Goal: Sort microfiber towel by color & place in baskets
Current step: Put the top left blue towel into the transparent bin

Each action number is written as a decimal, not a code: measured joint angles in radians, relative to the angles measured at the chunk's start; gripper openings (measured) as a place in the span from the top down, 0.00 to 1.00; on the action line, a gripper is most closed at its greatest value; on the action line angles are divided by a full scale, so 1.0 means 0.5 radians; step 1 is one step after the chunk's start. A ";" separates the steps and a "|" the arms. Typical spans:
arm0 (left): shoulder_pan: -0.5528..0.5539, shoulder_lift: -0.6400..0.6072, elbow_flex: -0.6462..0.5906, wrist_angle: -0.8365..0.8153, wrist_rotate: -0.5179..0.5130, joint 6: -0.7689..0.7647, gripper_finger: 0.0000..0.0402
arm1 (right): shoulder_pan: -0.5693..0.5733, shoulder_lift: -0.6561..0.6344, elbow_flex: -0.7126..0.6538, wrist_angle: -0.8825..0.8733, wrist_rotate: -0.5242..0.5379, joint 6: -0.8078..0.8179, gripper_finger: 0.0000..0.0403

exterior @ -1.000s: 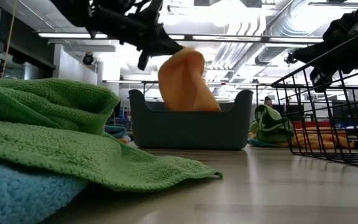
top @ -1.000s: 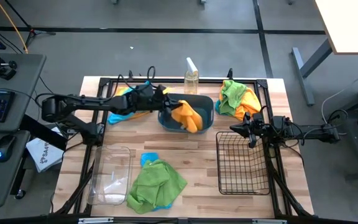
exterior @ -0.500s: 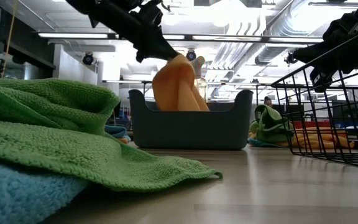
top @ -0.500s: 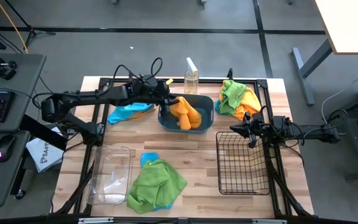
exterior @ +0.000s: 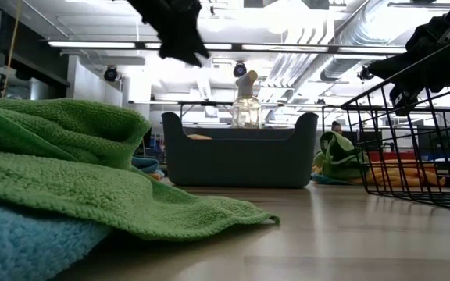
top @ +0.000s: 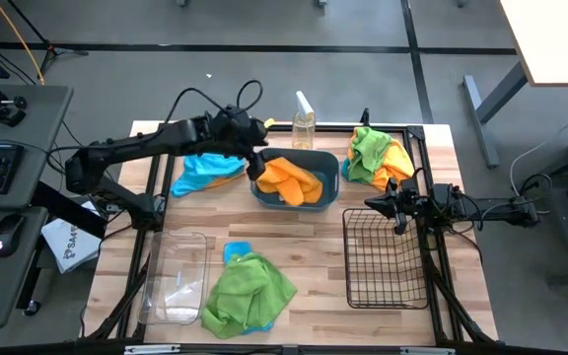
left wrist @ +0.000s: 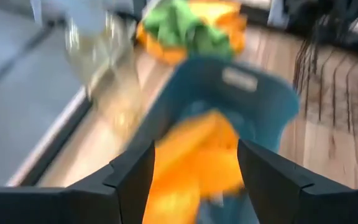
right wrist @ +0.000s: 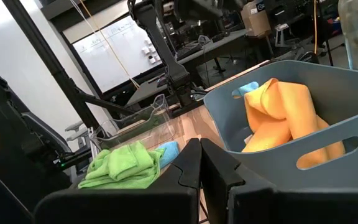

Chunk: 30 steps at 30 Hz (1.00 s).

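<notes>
An orange towel (top: 292, 179) lies crumpled inside the dark teal tub (top: 331, 177). My left gripper (top: 255, 150) hovers open and empty above the tub's left rim. In the left wrist view (left wrist: 194, 180) its fingers stand apart over the orange towel (left wrist: 197, 155). A blue towel (top: 205, 173) lies left of the tub. A green towel (top: 248, 288) lies over a blue one (top: 235, 251) near the front edge. A green and orange pile (top: 375, 156) lies at the far right. My right gripper (top: 392, 212) is shut and empty at the far rim of the wire basket (top: 385, 261).
A clear bin (top: 176, 276) stands at the front left. A pale spray bottle (top: 304, 123) stands just behind the tub. A black frame (top: 166, 128) runs along the table's edges. Bare wood shows between the tub and the front towels.
My left gripper has let go of the orange towel and has risen, drawing slightly back toward the table's left. The towel, which hung upright over the tub, has fallen and now lies wholly inside it below the rim.
</notes>
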 joint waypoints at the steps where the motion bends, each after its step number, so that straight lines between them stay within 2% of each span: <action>1: 0.001 0.000 0.003 -0.098 -0.016 -0.043 0.46 | 0.000 0.000 0.000 0.000 0.000 0.003 1.00; 6: 0.058 -0.013 -0.157 -0.457 -0.065 -0.192 0.46 | 0.000 0.000 0.000 0.000 0.000 0.003 1.00; 12: 0.209 -0.248 -0.655 -0.382 -0.073 -0.274 0.46 | 0.000 0.000 0.000 0.000 0.000 0.002 1.00; 17: 0.427 -0.329 -0.957 -0.386 -0.205 -0.212 0.46 | 0.000 0.000 0.000 0.001 0.000 0.001 1.00; 21: 0.535 -0.229 -1.004 -0.372 -0.205 -0.090 0.46 | 0.000 0.000 0.000 0.000 0.000 0.003 1.00; 27: 0.563 -0.061 -1.004 -0.268 -0.111 0.009 0.46 | 0.001 0.000 0.000 0.000 0.000 0.000 1.00; 30: 0.562 0.004 -1.004 -0.254 -0.235 0.037 0.46 | 0.000 0.001 0.000 0.000 0.000 0.003 1.00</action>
